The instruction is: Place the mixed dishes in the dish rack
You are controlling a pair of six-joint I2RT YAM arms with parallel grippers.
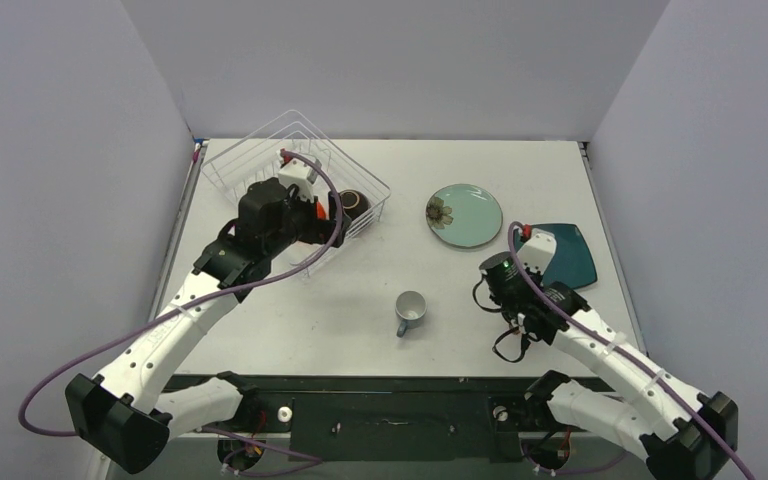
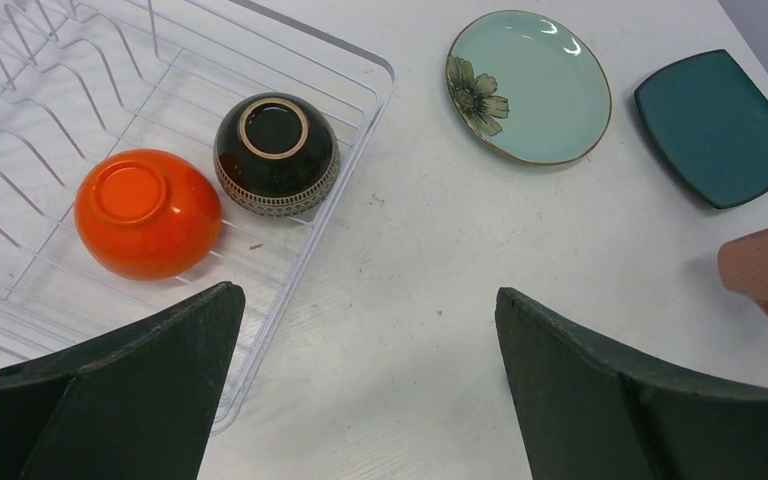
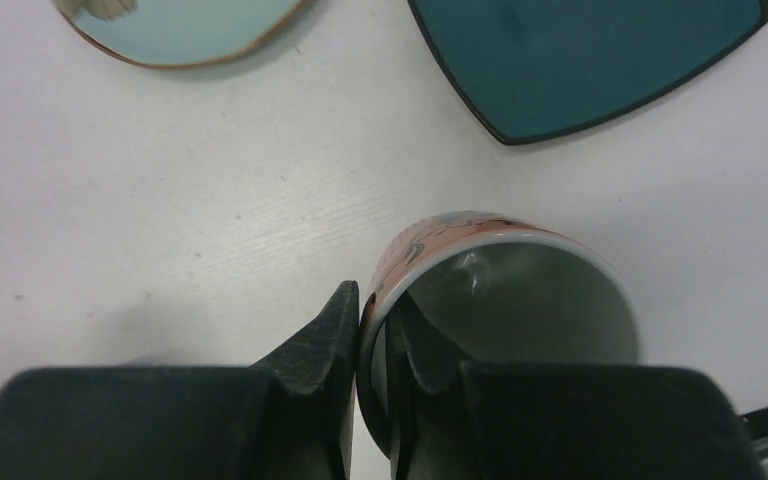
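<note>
Right gripper pinching pink mug rim, beside square plate (one wall only): mug may swing, slip. Left gripper wide open, empty, above rack; orange bowl, brown bowl inside.

Left arm reaches forward and to its right, wrist pitched down. Left gripper is wide open, fingers well apart, nothing between them. Right arm angles forward and left, staying low. Right gripper is clamped on the wall of the pink mug, one finger inside, one outside.
</note>
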